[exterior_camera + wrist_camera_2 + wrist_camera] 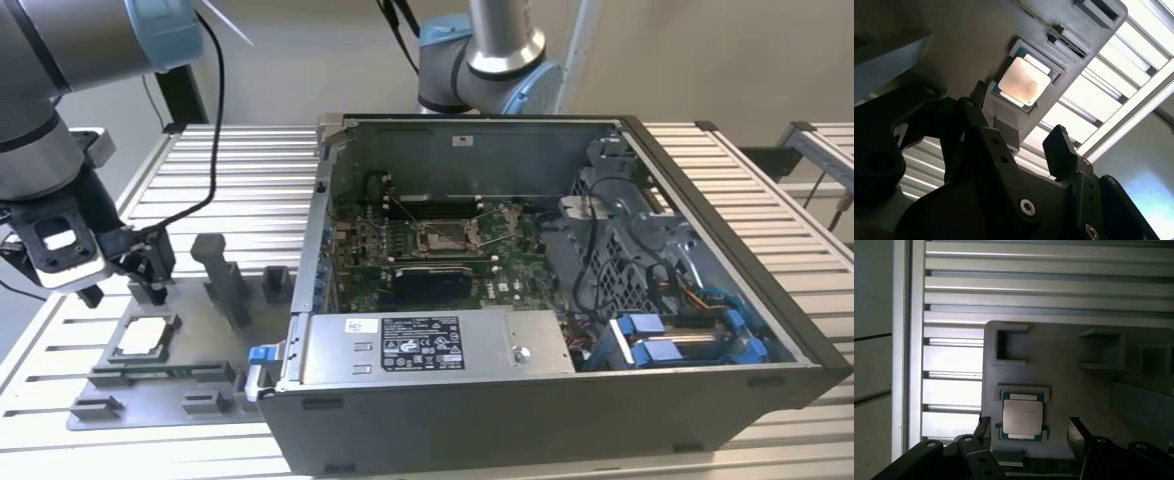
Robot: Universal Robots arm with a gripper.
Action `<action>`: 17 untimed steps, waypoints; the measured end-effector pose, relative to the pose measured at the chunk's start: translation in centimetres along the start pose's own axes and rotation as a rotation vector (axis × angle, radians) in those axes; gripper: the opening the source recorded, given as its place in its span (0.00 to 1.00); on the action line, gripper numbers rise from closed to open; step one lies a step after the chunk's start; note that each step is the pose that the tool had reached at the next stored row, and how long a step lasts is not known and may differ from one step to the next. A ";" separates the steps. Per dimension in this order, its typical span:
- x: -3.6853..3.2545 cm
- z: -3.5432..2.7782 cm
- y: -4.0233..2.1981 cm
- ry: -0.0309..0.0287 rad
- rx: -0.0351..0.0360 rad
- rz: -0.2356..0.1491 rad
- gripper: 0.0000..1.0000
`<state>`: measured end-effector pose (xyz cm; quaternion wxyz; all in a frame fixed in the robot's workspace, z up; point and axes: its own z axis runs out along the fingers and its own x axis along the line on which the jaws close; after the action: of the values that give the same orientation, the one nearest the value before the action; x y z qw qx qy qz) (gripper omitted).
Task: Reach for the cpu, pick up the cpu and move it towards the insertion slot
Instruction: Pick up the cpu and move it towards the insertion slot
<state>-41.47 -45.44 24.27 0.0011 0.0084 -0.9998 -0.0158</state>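
Hangs over the cpu (144, 337) with end effector (123, 290) spread wide, holding nothing. Seated flat in the fixture nest (200, 350) at eight o'clock of the case (534, 420), presumably leaving edges free for straddling, well apart from the insertion slot (447, 235).

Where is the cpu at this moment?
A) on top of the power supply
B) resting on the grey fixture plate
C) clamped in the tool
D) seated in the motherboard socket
B: the cpu lies flat on the grey fixture plate, while the tool is open and grips nothing.
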 end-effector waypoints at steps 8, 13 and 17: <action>0.00 0.39 -0.13 0.0000 0.0000 0.000 1.00; 0.00 0.74 -0.27 0.0000 0.0000 0.000 1.00; 0.00 1.23 -0.47 0.0000 0.0000 0.000 1.00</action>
<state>-41.47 -45.87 23.02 0.0011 0.0083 -0.9998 -0.0158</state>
